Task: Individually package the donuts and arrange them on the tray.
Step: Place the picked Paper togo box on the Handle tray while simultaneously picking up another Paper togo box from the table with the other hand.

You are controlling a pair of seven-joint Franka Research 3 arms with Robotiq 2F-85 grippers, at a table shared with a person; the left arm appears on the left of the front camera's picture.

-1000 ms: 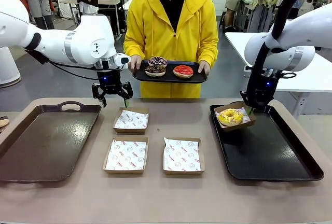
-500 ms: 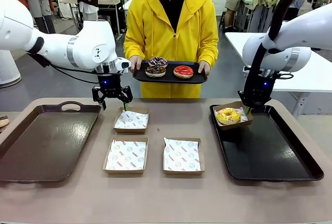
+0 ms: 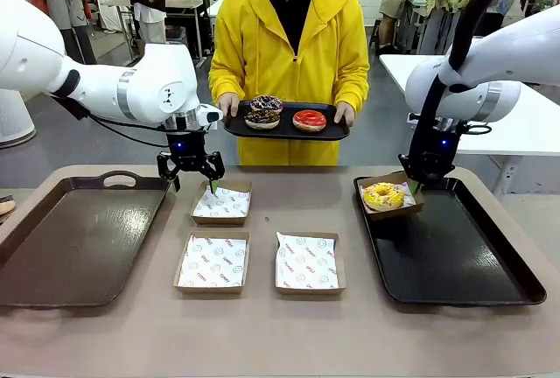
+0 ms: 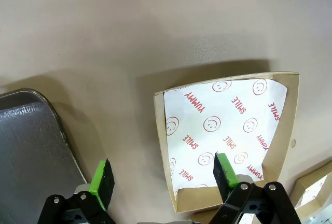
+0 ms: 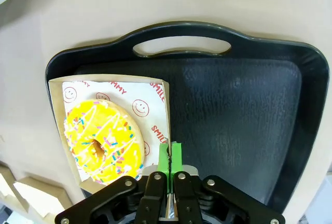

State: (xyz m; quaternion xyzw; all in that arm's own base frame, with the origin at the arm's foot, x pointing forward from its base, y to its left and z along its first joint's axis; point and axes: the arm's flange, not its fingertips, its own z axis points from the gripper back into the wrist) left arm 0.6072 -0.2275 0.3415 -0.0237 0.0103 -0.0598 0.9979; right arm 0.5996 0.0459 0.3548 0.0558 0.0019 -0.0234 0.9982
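The yellow-glazed donut [image 3: 386, 194] [image 5: 104, 141] lies in a paper-lined box [image 3: 404, 179] [image 5: 111, 90] tilted over the far left corner of the black tray [image 3: 464, 260] [image 5: 233, 115]. My right gripper [image 3: 420, 184] [image 5: 170, 156] is shut on that box's edge. My left gripper [image 3: 191, 173] [image 4: 165, 175] hangs open just above the far empty box [image 3: 220, 203] [image 4: 228, 130], its jaws straddling one wall. A person holds a dark tray [image 3: 328, 134] with the sprinkled chocolate donut [image 3: 265, 104], the crumb-topped chocolate donut [image 3: 262, 120] and the red donut [image 3: 309, 120].
A brown tray [image 3: 79, 238] [image 4: 31, 141] lies at the table's left. Two more empty lined boxes [image 3: 213, 262] [image 3: 307, 263] sit near the middle front. The person stands at the far edge, between my arms.
My left gripper has come down toward the far empty box. My right gripper has shifted the donut box a little left and down at the tray's corner.
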